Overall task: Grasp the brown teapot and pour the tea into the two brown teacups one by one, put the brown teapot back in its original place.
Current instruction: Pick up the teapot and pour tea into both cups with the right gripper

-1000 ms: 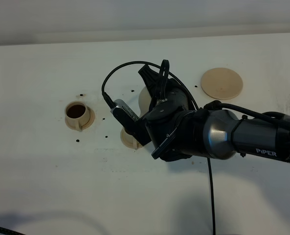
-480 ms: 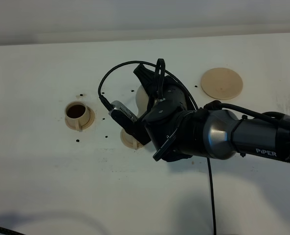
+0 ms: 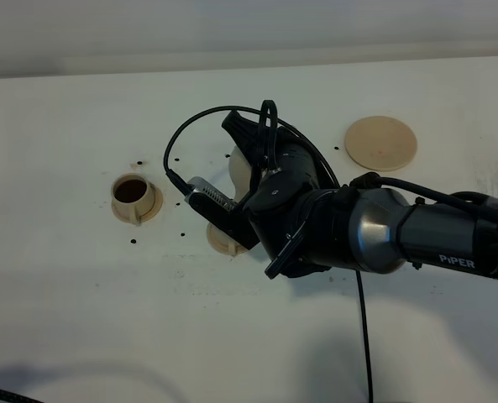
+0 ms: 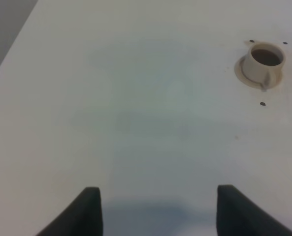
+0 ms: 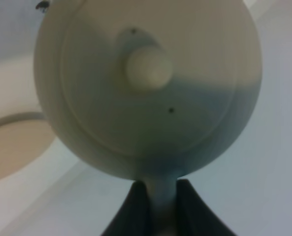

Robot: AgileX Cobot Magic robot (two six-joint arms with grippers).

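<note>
Brown teapot (image 3: 238,172) from the high camera: up off the table (image 3: 81,319), held in the right gripper (image 3: 250,143), mostly covered by the black wrist and looped cable (image 3: 198,117), only a pale sliver shows. It hangs just beyond the near teacup (image 3: 219,239), which is half hidden under the wrist. Counted: one teapot, two teacups, one round coaster (image 3: 381,143) lying bare, well apart to the right. The far-left teacup (image 3: 133,198) has dark tea in it. A few dark specks dot the table around the cups. Left wrist camera: left gripper (image 4: 158,211) spread wide, nothing between its fingers (image 4: 89,214), only the tips in frame; one filled teacup (image 4: 265,61) on its saucer, well apart. Right wrist camera: teapot (image 5: 146,113) fills the frame lid-on, knob (image 5: 148,66) facing the lens, right gripper (image 5: 160,209) clenched on the handle (image 5: 160,199). Tan disc (image 5: 13,147) cut off at the frame edge, blurred, cannot tell if coaster or saucer.
</note>
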